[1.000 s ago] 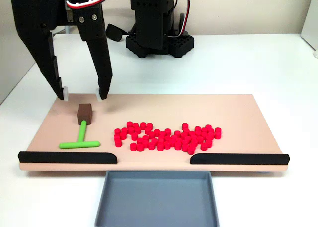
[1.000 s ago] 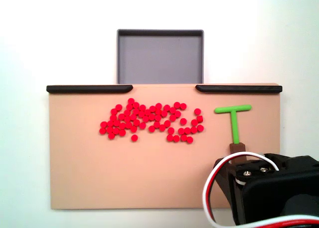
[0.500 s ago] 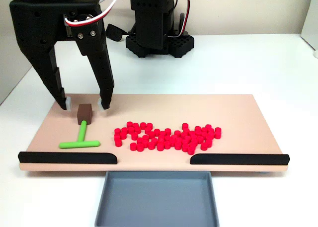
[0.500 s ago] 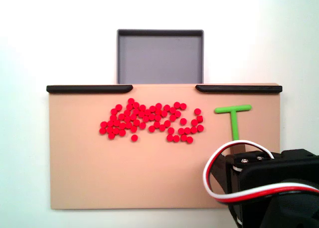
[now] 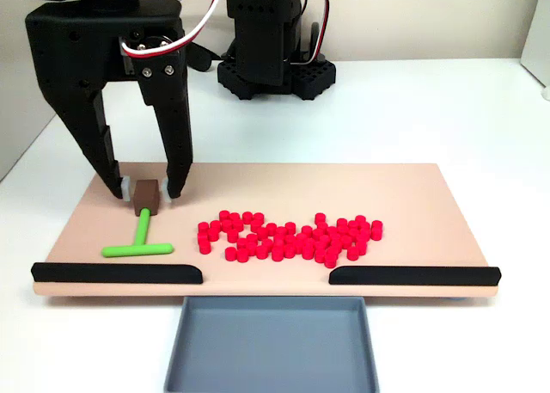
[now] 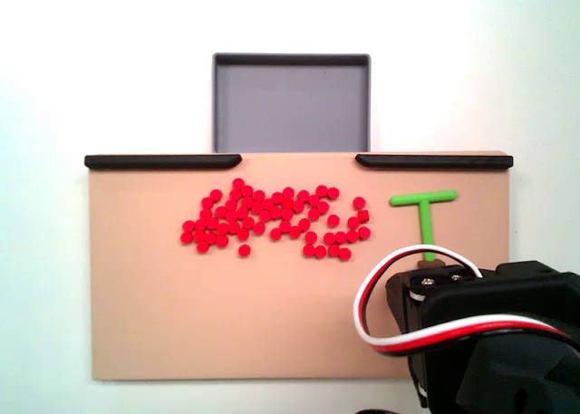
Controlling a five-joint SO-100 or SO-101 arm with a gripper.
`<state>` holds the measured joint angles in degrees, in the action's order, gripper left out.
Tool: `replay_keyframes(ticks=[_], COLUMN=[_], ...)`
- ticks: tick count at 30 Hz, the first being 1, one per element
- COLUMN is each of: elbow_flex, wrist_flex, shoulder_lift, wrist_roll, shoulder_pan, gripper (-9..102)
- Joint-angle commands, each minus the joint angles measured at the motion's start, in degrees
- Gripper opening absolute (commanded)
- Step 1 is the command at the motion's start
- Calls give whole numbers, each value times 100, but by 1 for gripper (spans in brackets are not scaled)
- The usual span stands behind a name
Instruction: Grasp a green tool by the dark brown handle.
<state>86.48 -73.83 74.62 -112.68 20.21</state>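
Two pincer (image 5: 150,192) fingers straddle the brown handle (image 5: 147,195) at the left of the front view, spread, tips just beside it, contact unclear. Its green tool (image 5: 137,242) lies flat on the tan board (image 5: 412,195). No writing is legible.

One fixed view stands raised at the front of the table, looking down at a slant across the grey tray (image 5: 271,341) and tan board (image 5: 412,191) toward the arm's base (image 5: 273,70) at the back. The other fixed view looks straight down from above, turned so the tray (image 6: 291,103) lies at the top. Both share the whole board (image 6: 163,314), its two black bars (image 5: 118,273) and the red cylinders (image 5: 288,236).
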Motion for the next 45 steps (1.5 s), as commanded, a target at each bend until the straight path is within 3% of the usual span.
replay_keyframes(ticks=[1, 14, 33, 41, 45], elbow_flex=[-176, -97, -79, -70, 809], wrist_flex=[18, 18, -79, -870, -958], shoulder_lift=[53, 132, 466, 1213, 2162], wrist_roll=[53, 176, 316, 668, 1002], shoulder_pan=[-35, -53, -105, -185, -378], gripper=[14, 0, 0, 0, 0])
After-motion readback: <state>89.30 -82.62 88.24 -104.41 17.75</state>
